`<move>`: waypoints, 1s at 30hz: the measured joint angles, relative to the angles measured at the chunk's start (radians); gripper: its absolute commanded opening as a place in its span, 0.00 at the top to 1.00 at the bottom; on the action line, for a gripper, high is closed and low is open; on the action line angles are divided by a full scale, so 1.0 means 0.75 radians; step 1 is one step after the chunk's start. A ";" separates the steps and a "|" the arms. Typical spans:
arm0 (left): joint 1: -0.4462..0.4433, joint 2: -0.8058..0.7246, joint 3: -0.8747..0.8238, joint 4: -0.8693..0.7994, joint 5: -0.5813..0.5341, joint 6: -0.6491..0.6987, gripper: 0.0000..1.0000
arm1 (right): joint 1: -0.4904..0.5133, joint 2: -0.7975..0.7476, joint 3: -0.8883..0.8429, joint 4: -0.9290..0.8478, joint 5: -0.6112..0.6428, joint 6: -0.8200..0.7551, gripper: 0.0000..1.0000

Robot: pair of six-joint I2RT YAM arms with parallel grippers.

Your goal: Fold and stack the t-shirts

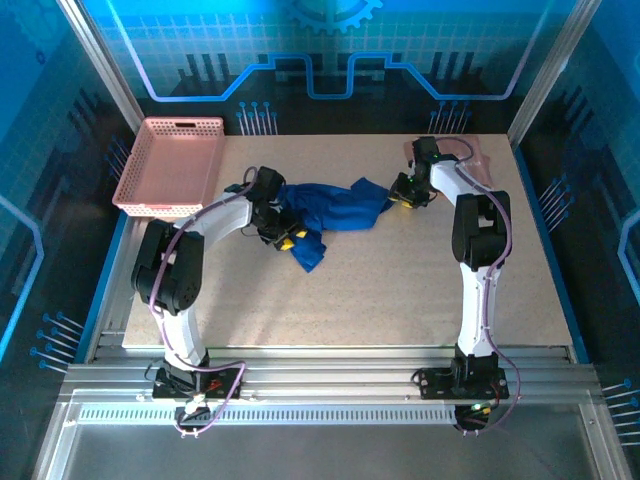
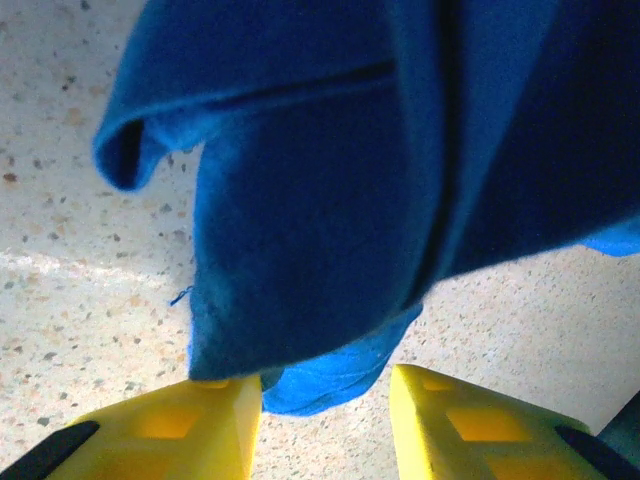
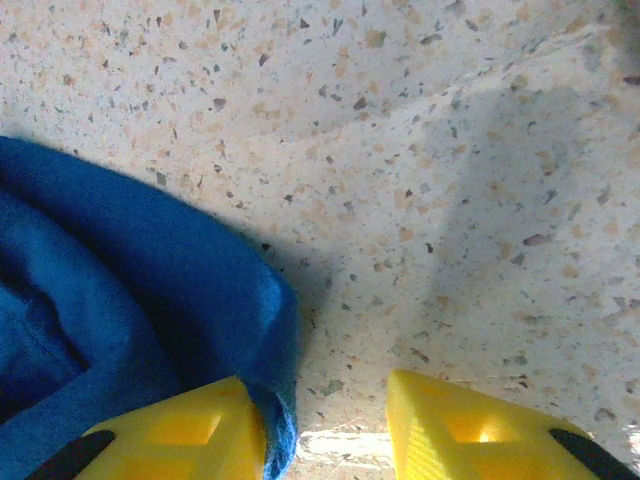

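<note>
Blue t-shirt (image 2: pixel 320 200) inside the half-open left pincer (image 2: pixel 325 385)

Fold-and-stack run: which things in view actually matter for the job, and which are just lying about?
For the job:
- blue t-shirt, crumpled, centre
- pale pink t-shirt, far right corner

Lying about:
- pink lattice basket, far left corner

The royal-blue t-shirt (image 1: pixel 335 208) lies bunched into a long rumpled band across the middle of the table (image 1: pixel 380 300), one end trailing toward its near edge, while the pale pink t-shirt (image 1: pixel 488 158) lies at its far right corner.
</note>
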 measured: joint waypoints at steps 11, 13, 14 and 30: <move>0.000 0.026 0.017 -0.015 -0.021 0.031 0.60 | 0.000 0.010 0.000 0.001 -0.001 0.014 0.63; 0.000 0.026 0.017 -0.016 -0.025 0.034 0.60 | 0.000 0.011 0.000 0.001 -0.001 0.015 0.62; 0.000 0.026 0.017 -0.017 -0.026 0.037 0.60 | 0.000 0.011 0.000 0.001 0.000 0.015 0.63; -0.012 0.031 0.013 -0.010 -0.050 0.056 0.70 | 0.000 0.011 0.000 0.001 0.000 0.025 0.64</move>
